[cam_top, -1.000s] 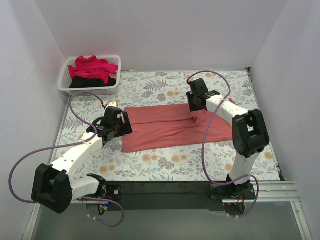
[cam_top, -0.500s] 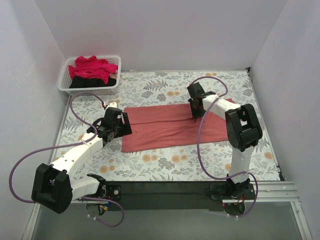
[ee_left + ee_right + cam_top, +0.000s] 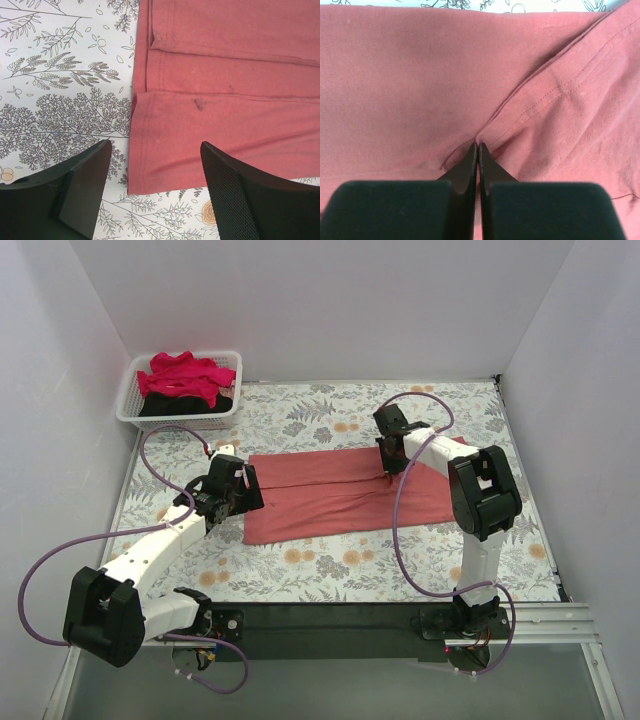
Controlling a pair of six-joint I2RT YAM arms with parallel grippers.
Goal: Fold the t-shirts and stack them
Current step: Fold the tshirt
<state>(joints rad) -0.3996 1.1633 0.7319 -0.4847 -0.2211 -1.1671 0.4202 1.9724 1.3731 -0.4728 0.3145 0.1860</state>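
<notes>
A dusty coral-red t-shirt (image 3: 330, 495) lies flat on the floral table, folded into a long band. My right gripper (image 3: 392, 468) presses down on its far right part, shut on a pinch of cloth by a stitched hem (image 3: 478, 146). The shirt (image 3: 410, 85) fills the right wrist view. My left gripper (image 3: 245, 495) hovers open over the shirt's left end (image 3: 155, 145), with the hemmed edge of the shirt (image 3: 225, 100) between its fingers (image 3: 85, 175) and nothing held. A crimson-pink t-shirt (image 3: 180, 375) lies heaped on a black t-shirt (image 3: 185, 405) at the back left.
The two heaped shirts sit in a white slatted basket (image 3: 128, 410) in the back left corner. White walls close off the left, back and right sides of the table. A purple cable (image 3: 160, 445) loops from each arm over the floral cloth (image 3: 320, 570).
My right gripper has moved down onto the shirt, then shut on a pinch of its cloth. The left arm has not moved.
</notes>
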